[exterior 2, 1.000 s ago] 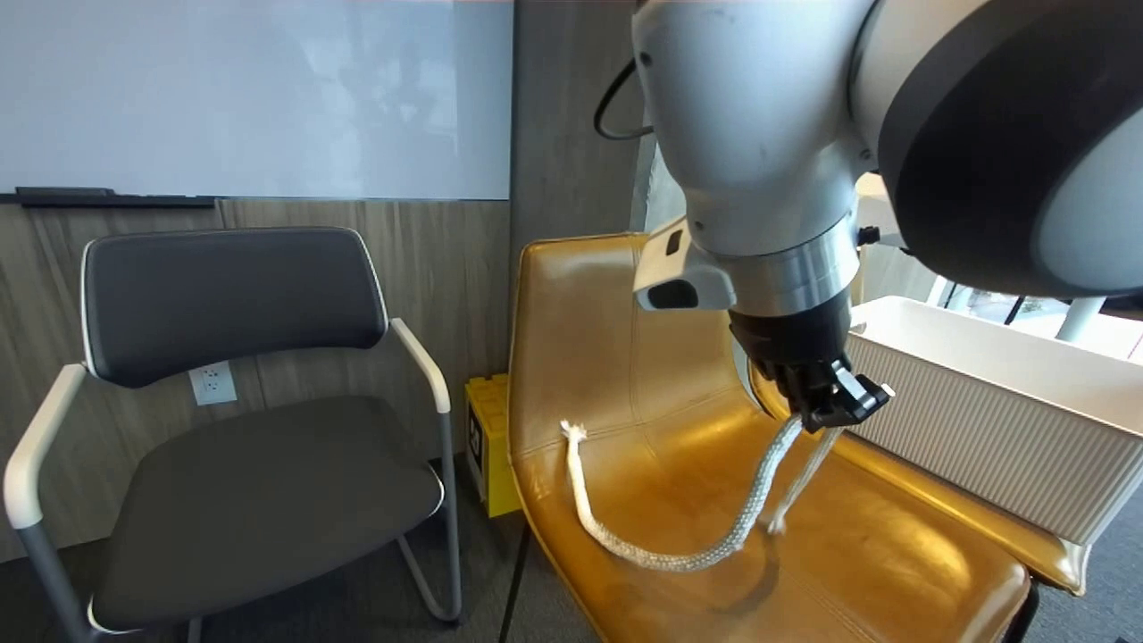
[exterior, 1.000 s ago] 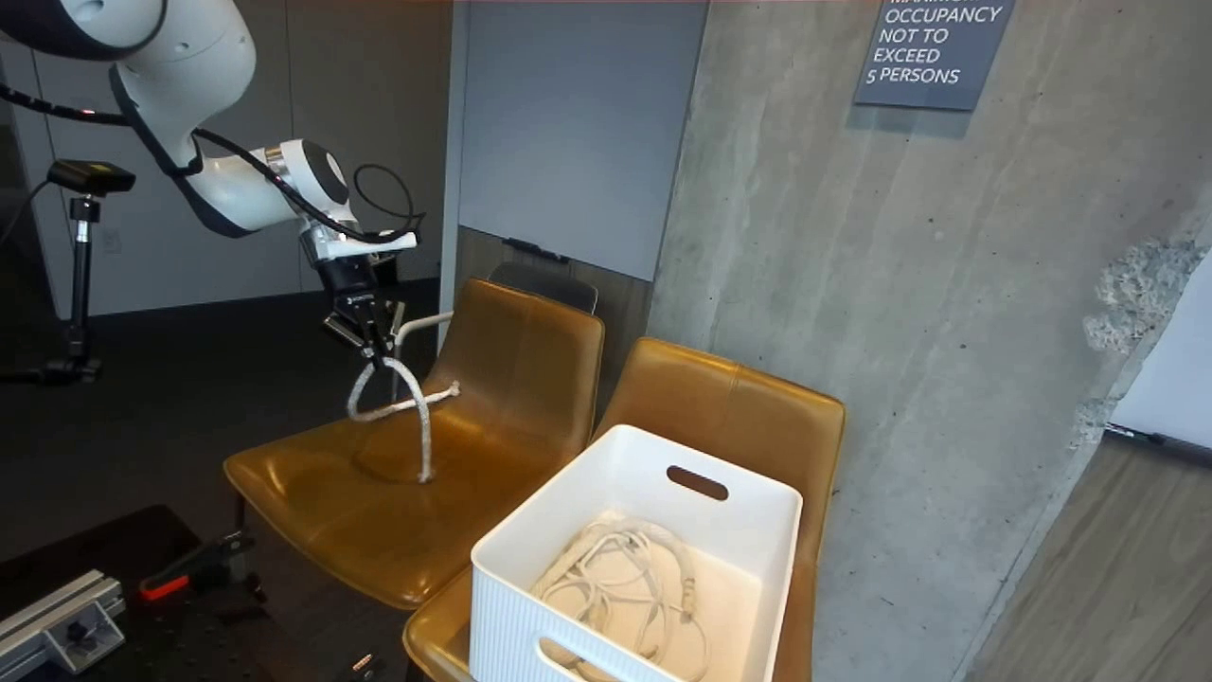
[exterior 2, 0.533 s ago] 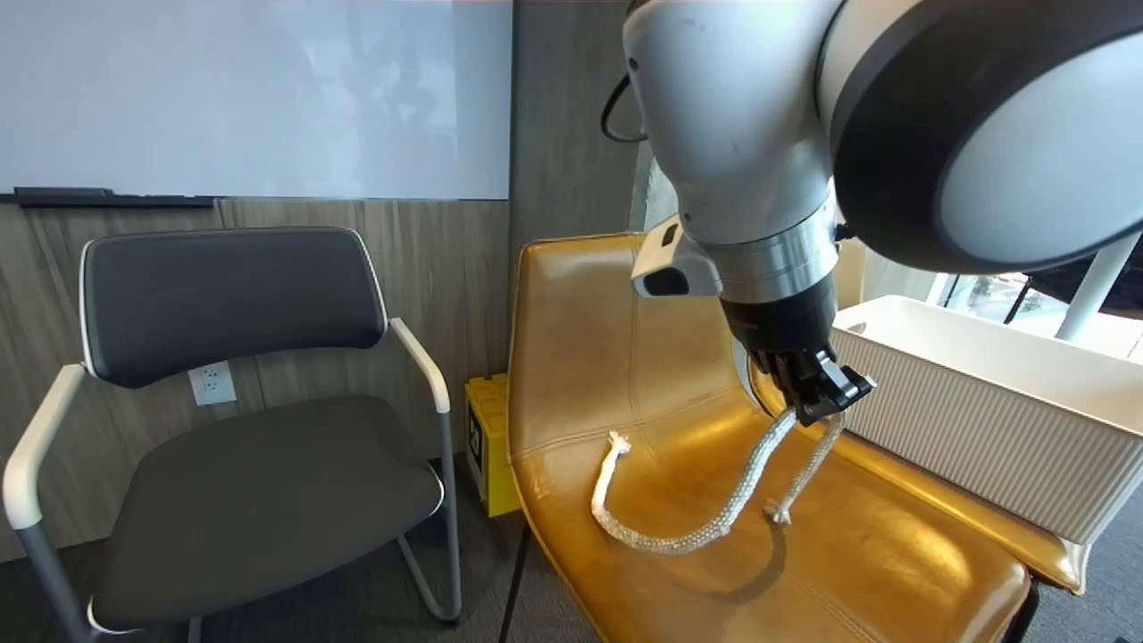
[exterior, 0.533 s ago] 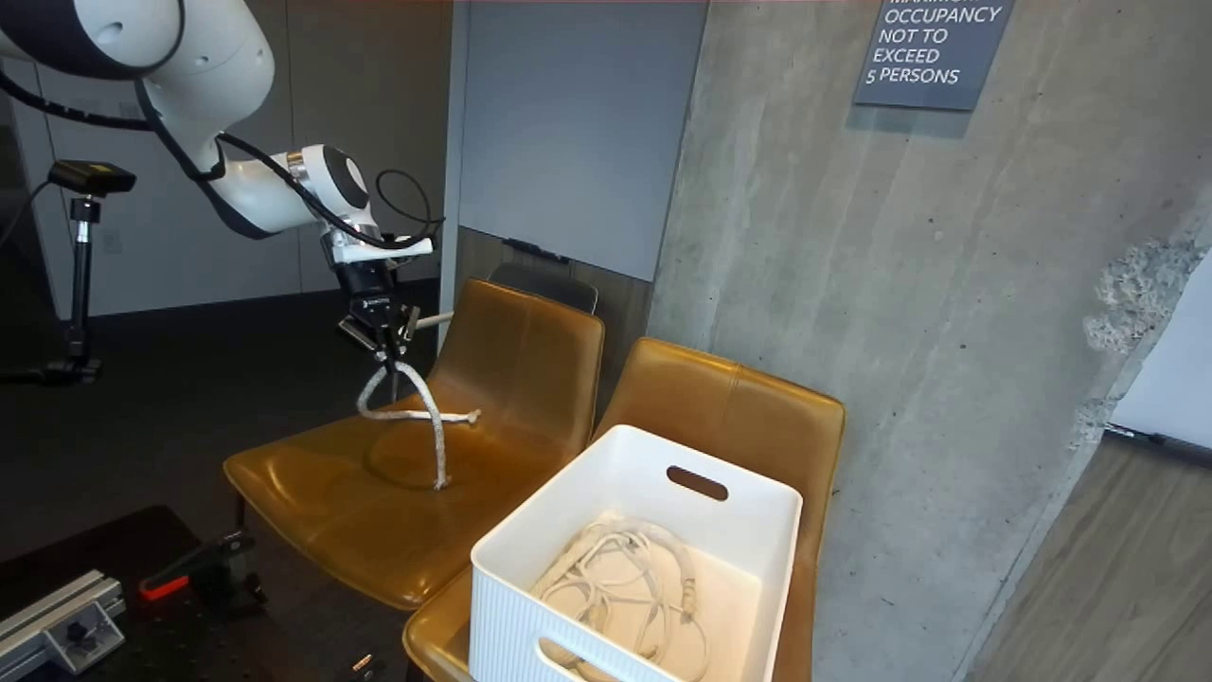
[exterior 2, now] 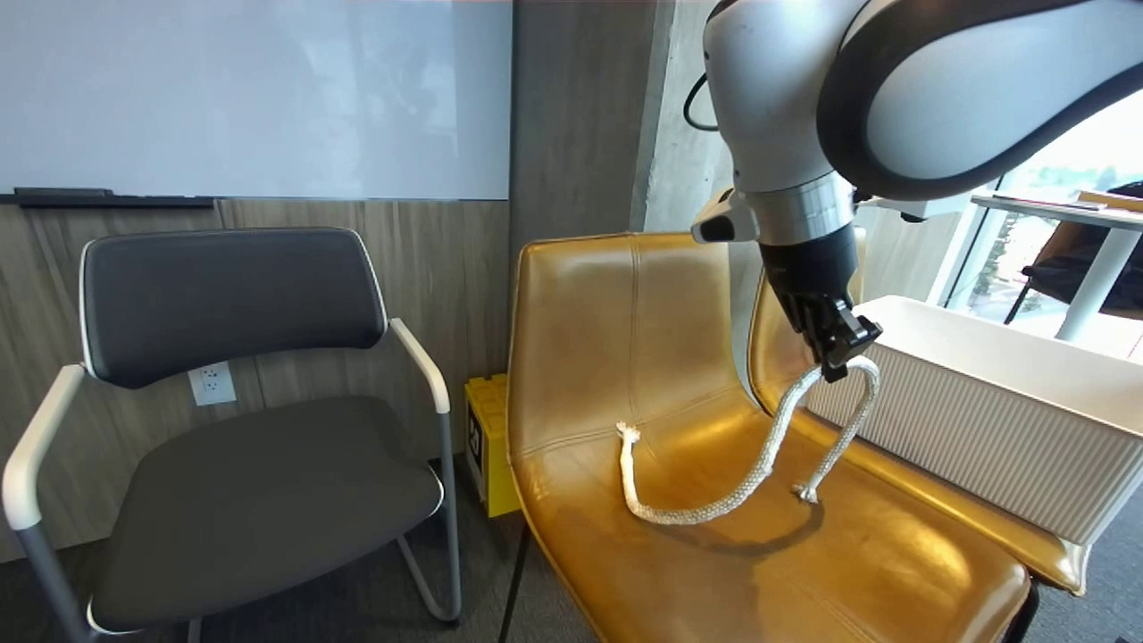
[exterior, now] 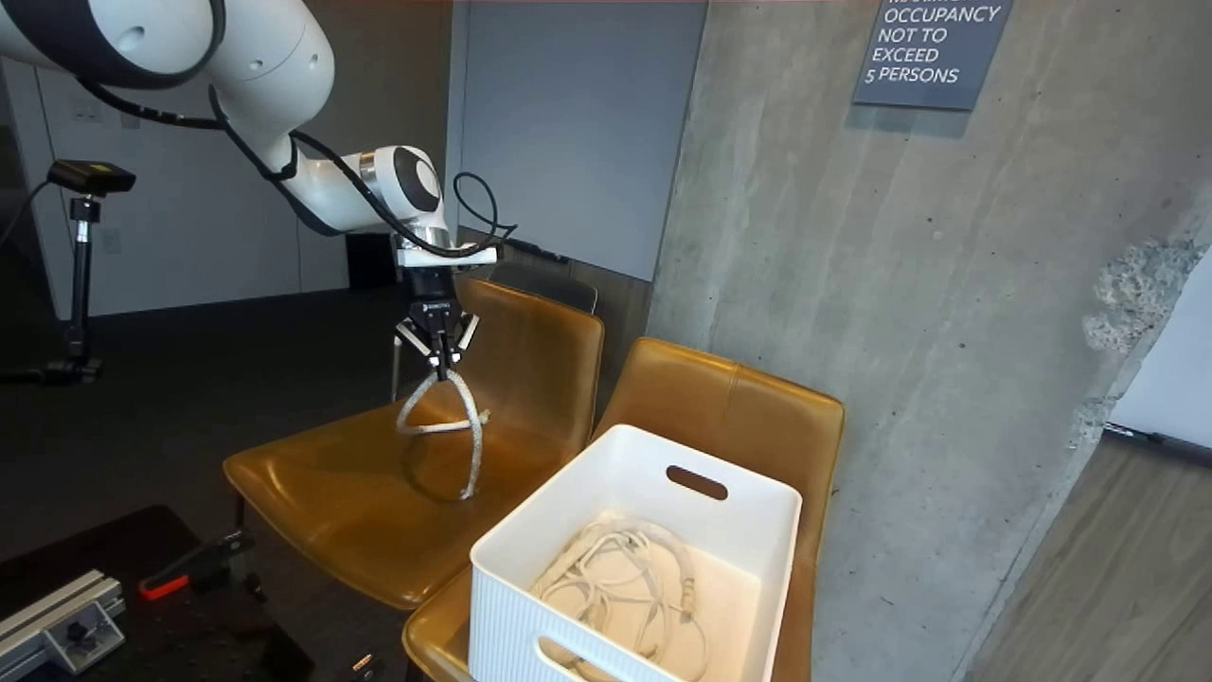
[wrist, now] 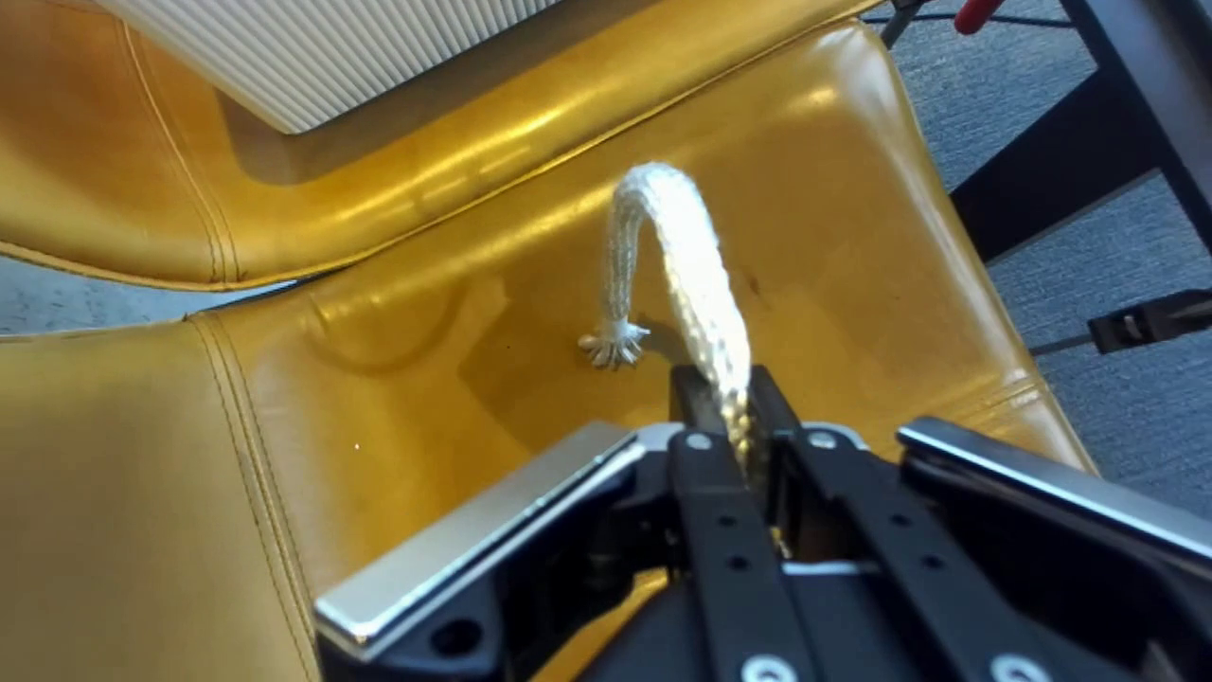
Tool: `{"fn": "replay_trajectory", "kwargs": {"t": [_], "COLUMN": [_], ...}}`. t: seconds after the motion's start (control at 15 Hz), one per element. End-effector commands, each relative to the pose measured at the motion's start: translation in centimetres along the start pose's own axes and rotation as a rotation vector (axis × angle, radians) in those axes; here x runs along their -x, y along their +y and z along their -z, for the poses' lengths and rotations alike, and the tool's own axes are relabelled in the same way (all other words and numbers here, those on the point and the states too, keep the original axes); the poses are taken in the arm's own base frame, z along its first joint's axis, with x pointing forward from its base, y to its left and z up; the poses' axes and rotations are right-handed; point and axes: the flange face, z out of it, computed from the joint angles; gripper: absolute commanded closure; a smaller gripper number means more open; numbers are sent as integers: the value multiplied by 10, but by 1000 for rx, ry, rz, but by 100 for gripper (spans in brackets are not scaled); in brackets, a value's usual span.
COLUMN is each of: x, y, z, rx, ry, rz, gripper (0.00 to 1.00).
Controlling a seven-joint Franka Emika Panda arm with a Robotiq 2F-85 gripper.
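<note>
Pinching a white rope [wrist: 696,265] with black fingers [wrist: 724,540], clamped tight on it partway along, with one fuzzy end free on each side. Pointing down from the end of a white and black robot arm [exterior 2: 759,98]. As for the rope, poking up out of the fingers in the wrist view, bending over, and dropping to a fuzzy end. In an exterior view, sagging in a long curve on the other side, then turning up to the other fuzzy end. Hanging over the seat of a tan chair [exterior 2: 893,572], with a dark shadow [exterior 2: 775,543] there. Cannot tell if touching the seat or just above it.

Right next to that, can see another tan chair [exterior: 739,388], and on it a big white box [exterior: 511,625] with little ridges and handle holes. Inside the box, can see a messy pile of pale cords [exterior: 687,587], well apart from the rope.

Farther back, can see a dark grey chair [exterior 2: 268,509] with white arms, a yellow box [exterior 2: 489,446] near it, and a white board [exterior 2: 259,98] above. In an exterior view, can also see a grey sign [exterior: 933,57] on a concrete wall [exterior: 795,237], and a red and black tool [exterior: 199,561]
</note>
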Motion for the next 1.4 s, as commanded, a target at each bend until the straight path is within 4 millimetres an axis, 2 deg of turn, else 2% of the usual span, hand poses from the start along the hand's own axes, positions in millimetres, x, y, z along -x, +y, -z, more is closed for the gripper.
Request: {"fn": "replay_trajectory", "kwargs": {"t": [0.0, 0.13, 0.27, 0.4, 0.53, 0.6, 0.67, 0.93, 1.2, 1.33], "x": [-19, -22, -14, 4, 32, 51, 68, 161, 260, 301], "y": [-8, -12, -10, -1, 15, 25, 34, 68, 85, 87], "z": [23, 33, 41, 45, 44, 43, 42, 36, 20, 9], "rx": [-31, -32, -28, -23, -22, -27, -30, -62, -87, -82], "ry": [44, 63, 79, 90, 101, 108, 112, 180, 272, 304], "rz": [5, 8, 0, -23, -61, -85, -111, -194, -316, -394], "gripper": [63, 50, 35, 20, 8, 1, 0, 0, 0, 0]}}
